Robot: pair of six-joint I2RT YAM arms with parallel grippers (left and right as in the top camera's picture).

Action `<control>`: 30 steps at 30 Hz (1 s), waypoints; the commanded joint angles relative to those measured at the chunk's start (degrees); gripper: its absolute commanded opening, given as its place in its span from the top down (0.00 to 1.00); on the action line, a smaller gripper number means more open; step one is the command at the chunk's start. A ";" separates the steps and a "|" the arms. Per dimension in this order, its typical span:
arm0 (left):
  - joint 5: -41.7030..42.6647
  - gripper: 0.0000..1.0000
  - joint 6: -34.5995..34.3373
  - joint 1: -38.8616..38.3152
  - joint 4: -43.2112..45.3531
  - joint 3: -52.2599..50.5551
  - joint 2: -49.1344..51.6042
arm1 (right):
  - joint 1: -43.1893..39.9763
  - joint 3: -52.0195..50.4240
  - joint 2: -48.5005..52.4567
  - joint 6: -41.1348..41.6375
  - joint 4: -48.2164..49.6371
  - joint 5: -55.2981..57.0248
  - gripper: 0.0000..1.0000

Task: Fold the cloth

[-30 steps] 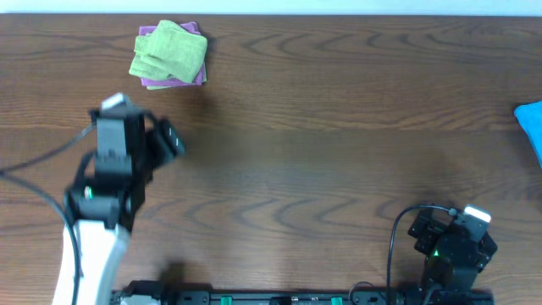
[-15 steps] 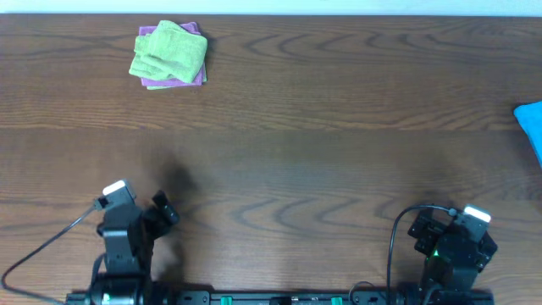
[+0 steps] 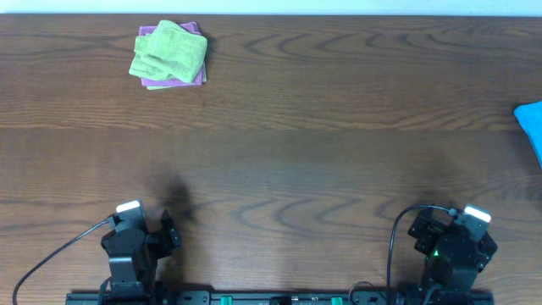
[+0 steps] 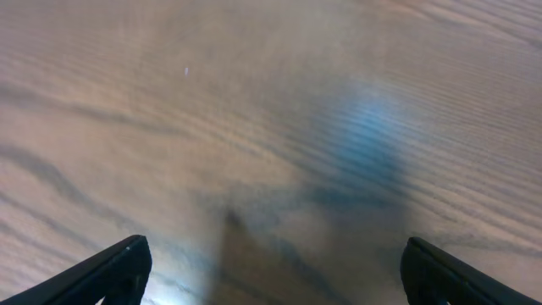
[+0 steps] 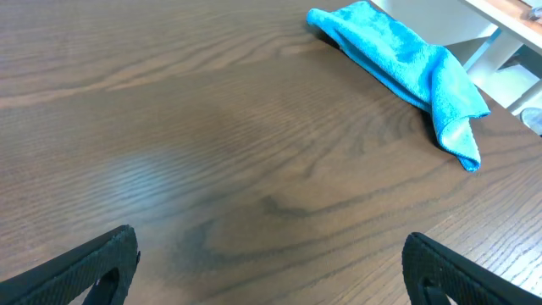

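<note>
both arms rest low at the near edge of the table (image 3: 339, 110). the left gripper (image 4: 275, 271) has its fingers spread wide, with only bare wood between them, though this view is blurred. the right gripper (image 5: 271, 263) is also released and holds nothing.

a green cloth (image 3: 169, 52) lies folded on a purple cloth (image 3: 200, 79) at the far left, well apart from both arms. a blue cloth (image 5: 406, 59) lies crumpled at the right edge of the table, not folded.

i judge that one fold is finished and the blue cloth is the next one to do. the right arm is nearer to it. the next move calls for reaching out to it, pinching one edge, pulling it toward the middle and spreading it flat before any fold. one end seems near the table edge, so a careless pull could let it slip off.
</note>
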 commanded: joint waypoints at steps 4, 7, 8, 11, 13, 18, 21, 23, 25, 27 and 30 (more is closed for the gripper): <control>-0.17 0.05 8.94 -0.22 -1.42 -1.22 -2.27 | -0.57 -0.13 -0.37 -0.61 0.07 0.37 0.01; 2.47 0.05 8.94 -0.22 -1.38 -1.22 -2.27 | -0.57 -0.13 -0.37 -0.61 0.07 0.37 0.01; 2.49 0.05 8.94 -0.22 -1.20 -1.22 -2.27 | -0.57 -0.13 -0.37 -0.59 0.07 0.37 0.01; 2.47 0.05 8.94 -0.22 -1.16 -1.22 -2.25 | -0.57 -0.13 -0.37 -0.59 0.07 0.37 0.01; 2.47 0.05 8.94 -0.22 -1.16 -1.22 -2.23 | -0.57 -0.13 -0.37 -0.61 0.07 0.37 0.01; 2.47 0.05 8.94 -0.22 -1.14 -1.22 -2.23 | -0.57 -0.13 -0.37 -0.59 0.07 0.37 0.01; 2.47 0.05 8.94 -0.22 -1.14 -1.22 -2.23 | -0.57 -0.13 -0.37 -0.61 0.09 0.37 0.01; 2.47 0.05 8.94 -0.22 -1.14 -1.22 -2.23 | -0.57 -0.13 -0.37 -0.59 0.07 0.37 0.01; 2.47 0.05 8.94 -0.22 -1.14 -1.22 -2.23 | -0.57 -0.13 -0.37 -0.59 0.09 0.37 0.01; 2.47 0.05 8.94 -0.22 -1.14 -1.22 -2.23 | -0.57 -0.13 -0.37 -0.59 0.07 0.37 0.01; 2.47 0.05 8.94 -0.22 -1.14 -1.22 -2.23 | -0.57 -0.13 -0.37 -0.59 0.09 0.37 0.01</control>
